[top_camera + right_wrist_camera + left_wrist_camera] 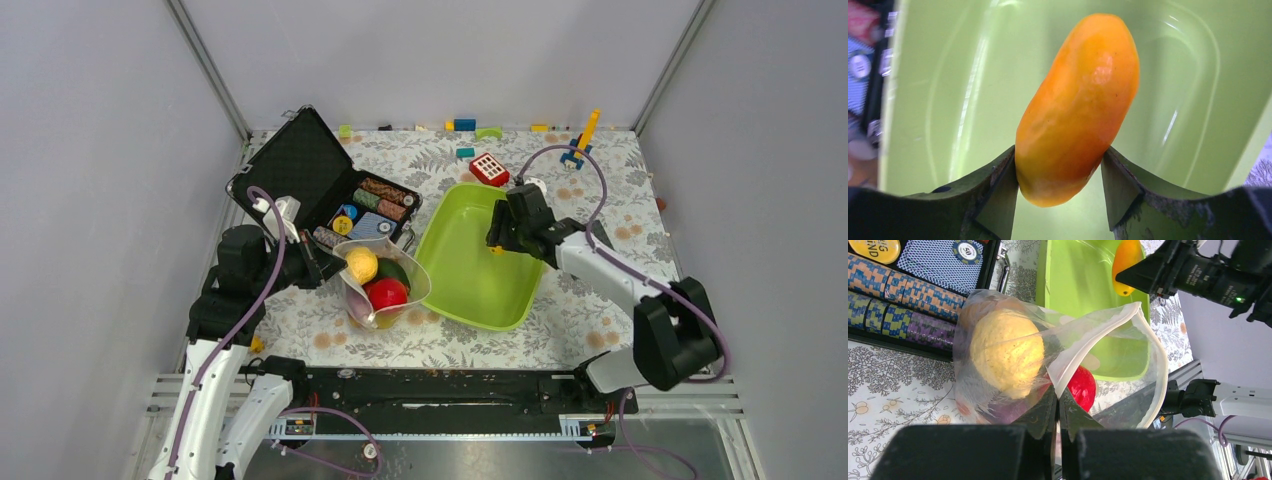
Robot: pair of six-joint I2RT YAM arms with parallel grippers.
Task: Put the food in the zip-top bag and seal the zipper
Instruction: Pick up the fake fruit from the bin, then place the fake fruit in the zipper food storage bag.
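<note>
The clear zip-top bag [352, 292] stands open left of the lime-green tray [455, 282]. It holds a yellowish ball [361, 264], a red apple [387, 293] and a dark avocado [395, 270]. My left gripper [310, 268] is shut on the bag's mouth edge; the left wrist view shows its fingers [1074, 415] pinching the plastic beside the ball [1005, 352] and apple [1082, 388], and the whitish zipper [1160, 365] curving round the open mouth. My right gripper [497, 243] is shut on the orange mango [1078, 105] and holds it above the tray [938, 100]. The mango also shows in the left wrist view [1125, 262].
An open black case [330, 190] of striped poker chips lies behind the bag. A red toy block [489, 168] and small bricks [465, 125] lie near the back wall. The flowered cloth [620, 200] covers the table.
</note>
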